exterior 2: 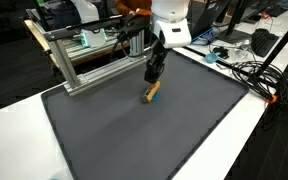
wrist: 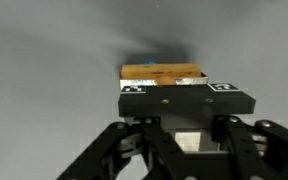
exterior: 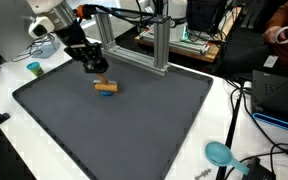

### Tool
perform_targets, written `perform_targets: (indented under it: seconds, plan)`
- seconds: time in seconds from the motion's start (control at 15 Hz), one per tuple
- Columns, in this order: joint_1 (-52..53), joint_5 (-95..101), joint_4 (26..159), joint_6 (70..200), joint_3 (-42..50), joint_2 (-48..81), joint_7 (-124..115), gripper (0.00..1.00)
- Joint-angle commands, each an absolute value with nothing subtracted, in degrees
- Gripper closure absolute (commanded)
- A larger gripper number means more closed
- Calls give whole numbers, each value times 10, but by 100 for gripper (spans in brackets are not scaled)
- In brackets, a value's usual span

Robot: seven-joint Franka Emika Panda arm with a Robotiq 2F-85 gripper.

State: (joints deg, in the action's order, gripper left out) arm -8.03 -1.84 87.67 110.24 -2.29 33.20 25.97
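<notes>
One small tan wooden piece (exterior: 106, 87) is clamped in the black gripper's (exterior: 100, 77) closed jaws, lifted off the dark grey mat (exterior: 134, 125).

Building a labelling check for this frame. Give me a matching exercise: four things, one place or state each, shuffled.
1. wooden piece
2. gripper
3. aluminium frame
4. teal round object

A. stands at the edge of the grey mat
B. lies off the mat, on the white table
C. shut on the wooden piece
D. above the mat, gripped

Pairs: 1-D, 2-C, 3-A, 4-B.
</notes>
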Motion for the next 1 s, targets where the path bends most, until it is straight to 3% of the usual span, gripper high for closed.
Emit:
perform_targets:
  seconds: [0.0,0.6,0.93]
  plan:
    - [-83,-24,875,1075,-19,359,246,77]
    - [-90,-34,883,1084,-20,359,243,77]
    - [-74,-6,940,1128,-20,270,253,77]
